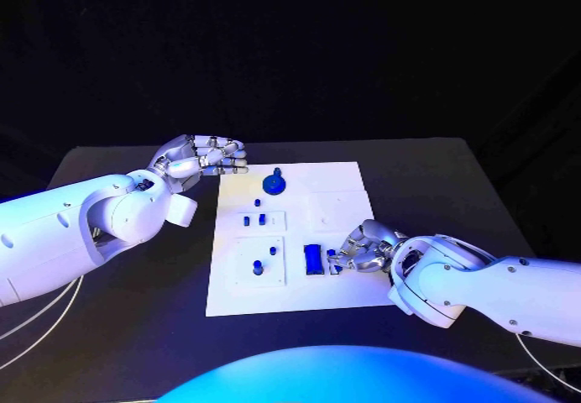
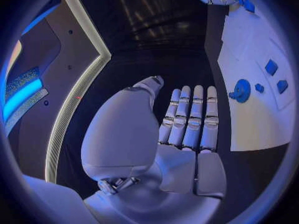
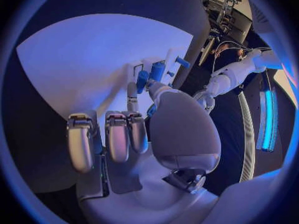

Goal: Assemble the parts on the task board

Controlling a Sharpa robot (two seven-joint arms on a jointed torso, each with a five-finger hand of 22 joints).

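Task board [image 1: 345,180] white, mid-table; I see small blue parts on it, round blue part [image 1: 276,183] near far edge; right hand [image 1: 361,248] low over board's near right, fingertips touching upright blue block [image 1: 314,259], grasp I can't confirm; left hand [image 1: 201,155] off board's far left corner, fingers straight together, holding nothing.

Right hand [image 1: 363,249] fingers cover task board [image 1: 290,294] at 3 o'clock; contact with blue part [image 1: 314,259] unclear. Small parts' shapes clear enough to tell.
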